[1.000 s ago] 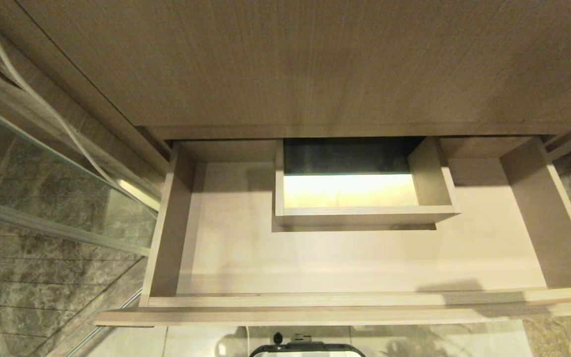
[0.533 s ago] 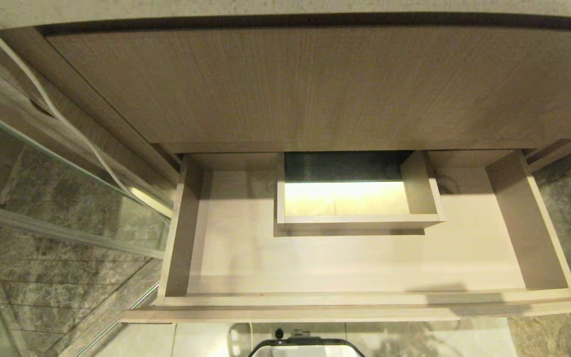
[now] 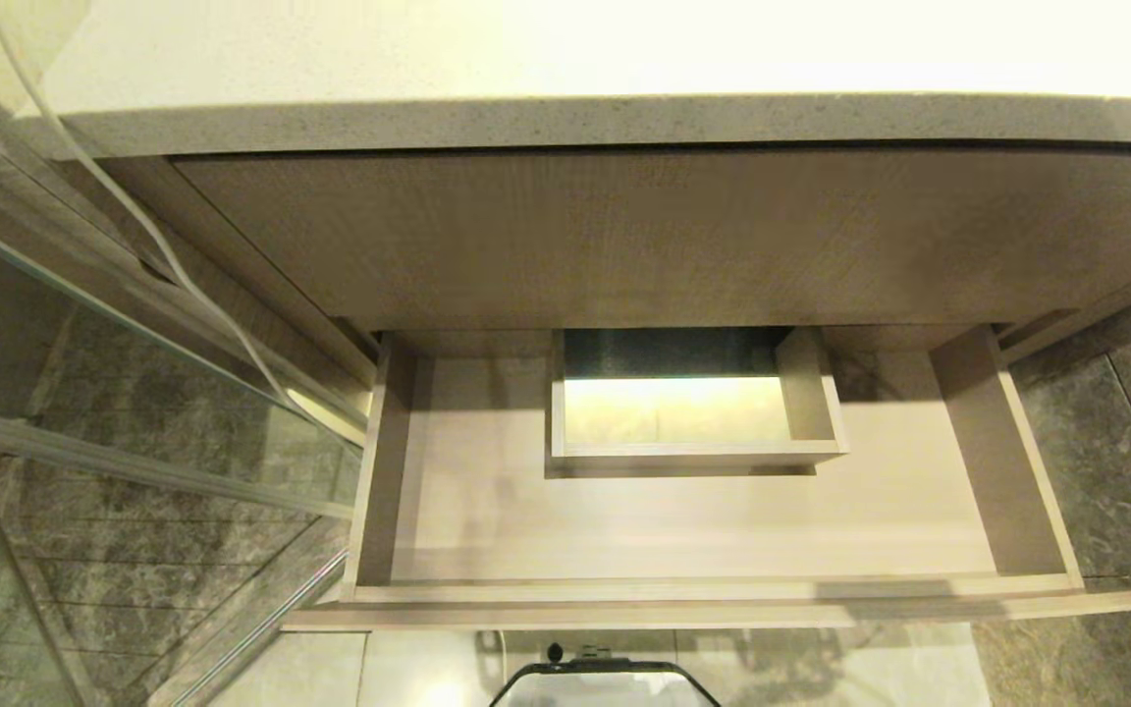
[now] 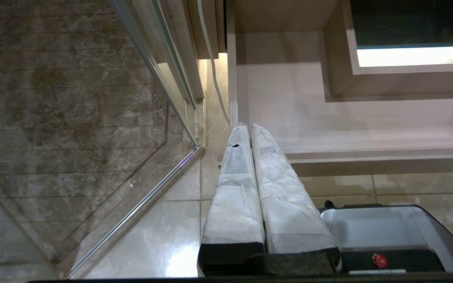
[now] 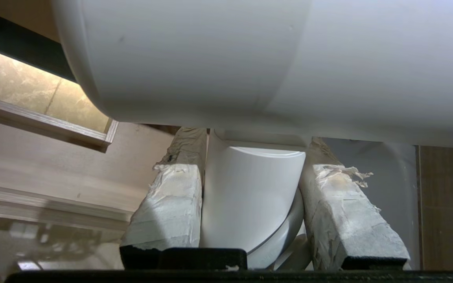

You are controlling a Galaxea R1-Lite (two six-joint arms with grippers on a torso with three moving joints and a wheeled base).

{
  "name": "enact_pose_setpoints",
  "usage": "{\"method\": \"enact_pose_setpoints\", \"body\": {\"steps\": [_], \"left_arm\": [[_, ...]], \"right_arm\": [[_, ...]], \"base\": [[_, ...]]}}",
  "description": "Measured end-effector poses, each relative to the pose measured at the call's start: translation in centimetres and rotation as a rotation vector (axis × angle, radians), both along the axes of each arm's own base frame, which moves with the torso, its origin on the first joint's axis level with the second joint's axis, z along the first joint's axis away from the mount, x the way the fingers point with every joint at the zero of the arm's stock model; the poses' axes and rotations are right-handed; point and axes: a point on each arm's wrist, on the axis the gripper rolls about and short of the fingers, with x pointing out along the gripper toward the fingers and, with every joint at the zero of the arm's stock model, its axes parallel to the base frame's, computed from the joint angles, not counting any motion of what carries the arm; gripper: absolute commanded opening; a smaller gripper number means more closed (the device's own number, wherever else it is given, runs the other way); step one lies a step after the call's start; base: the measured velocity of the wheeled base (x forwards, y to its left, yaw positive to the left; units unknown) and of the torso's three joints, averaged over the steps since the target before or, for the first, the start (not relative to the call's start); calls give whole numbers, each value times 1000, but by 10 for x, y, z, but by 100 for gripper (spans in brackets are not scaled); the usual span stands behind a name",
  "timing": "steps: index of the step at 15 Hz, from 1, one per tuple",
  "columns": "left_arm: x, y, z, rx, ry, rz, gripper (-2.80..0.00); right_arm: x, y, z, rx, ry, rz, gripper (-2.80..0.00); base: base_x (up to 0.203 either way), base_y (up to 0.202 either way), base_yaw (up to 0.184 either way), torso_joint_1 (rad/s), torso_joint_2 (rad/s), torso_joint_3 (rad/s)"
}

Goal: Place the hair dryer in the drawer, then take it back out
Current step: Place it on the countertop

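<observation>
The light wood drawer (image 3: 713,592) stands pulled out under the counter in the head view, and its floor holds nothing. The boxed notch (image 3: 688,454) sits at the back middle. The white hair dryer (image 5: 230,59) shows only in the right wrist view, where its thick barrel fills the upper part. My right gripper (image 5: 252,139) is shut on its slim handle (image 5: 250,196), with the drawer's inside (image 5: 53,165) beyond. My left gripper (image 4: 249,127) hangs shut and empty beside the drawer's left front corner (image 4: 234,118). Neither arm is in the head view.
A grey stone counter edge (image 3: 565,123) runs above a plain wood front panel (image 3: 624,236). A glass shower screen (image 3: 134,393) with a metal rail stands to the left. Dark marble tiles (image 3: 1115,452) lie to the right, and my base (image 3: 605,678) is just before the drawer.
The head camera has risen: the drawer looks smaller and lower in the picture, and the counter edge has come into view at the top. Nothing in the drawer has moved.
</observation>
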Motion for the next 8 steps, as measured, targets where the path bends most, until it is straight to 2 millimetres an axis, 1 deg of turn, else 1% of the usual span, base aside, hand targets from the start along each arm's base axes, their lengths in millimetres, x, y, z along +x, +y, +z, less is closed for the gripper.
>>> {"method": "enact_pose_setpoints", "body": {"steps": [4,5,6,8], "left_arm": [[0,0,0,0,0,0,-280],[0,0,0,0,0,1,-280],[0,0,0,0,1,0,-280],[0,0,0,0,0,0,-280]], "right_arm": [[0,0,0,0,0,2,-280],[0,0,1,0,-2,2,-280],[1,0,-1,1,5,3,-280],[0,0,-1,3,9,7,-280]], "base": [[0,0,0,277,-556,-276],[0,0,0,150,-300,-153],[0,0,0,175,-172,3],[0,0,0,259,-86,170]]}}
